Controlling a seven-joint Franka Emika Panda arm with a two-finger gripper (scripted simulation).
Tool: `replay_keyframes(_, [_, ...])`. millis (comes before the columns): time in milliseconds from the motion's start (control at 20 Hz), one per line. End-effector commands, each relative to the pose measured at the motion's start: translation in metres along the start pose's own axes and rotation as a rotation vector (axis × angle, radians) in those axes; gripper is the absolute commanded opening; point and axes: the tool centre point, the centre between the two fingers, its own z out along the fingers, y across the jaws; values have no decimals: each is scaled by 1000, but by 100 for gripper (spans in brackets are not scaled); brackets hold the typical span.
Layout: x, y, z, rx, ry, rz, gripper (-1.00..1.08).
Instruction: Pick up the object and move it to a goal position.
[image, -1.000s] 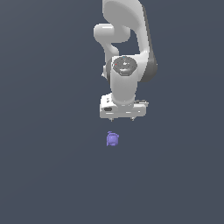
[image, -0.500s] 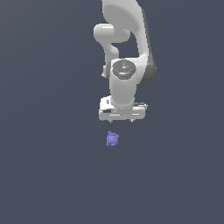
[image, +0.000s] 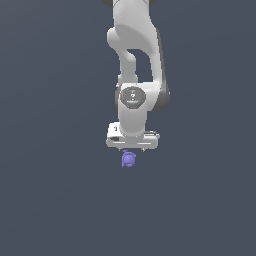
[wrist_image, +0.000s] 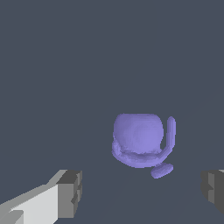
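The purple-blue object (image: 129, 159) lies on the flat grey floor (image: 55, 200), directly beneath the white arm (image: 134, 65). The gripper (image: 131, 149) hangs just above the object, fingers (wrist_image: 70, 192) spread wide and apart from it. In the wrist view the object (wrist_image: 139, 139) sits between the fingers, untouched.

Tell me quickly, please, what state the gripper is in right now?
Gripper: open, jaws spread wide and holding nothing; the purple object lies ahead of the gap, untouched.
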Motion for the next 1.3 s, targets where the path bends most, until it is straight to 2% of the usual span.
replay_keyframes(0, [6, 6, 8, -7, 8, 12, 100])
replay_keyframes(500, [10, 11, 19, -12, 12, 21, 100])
replay_keyframes(950, [10, 12, 60, -13, 14, 22, 100])
replay_keyframes(1200, [12, 12, 66, -13, 14, 22, 100])
replay_keyframes(1250, [12, 12, 66, -13, 14, 22, -100])
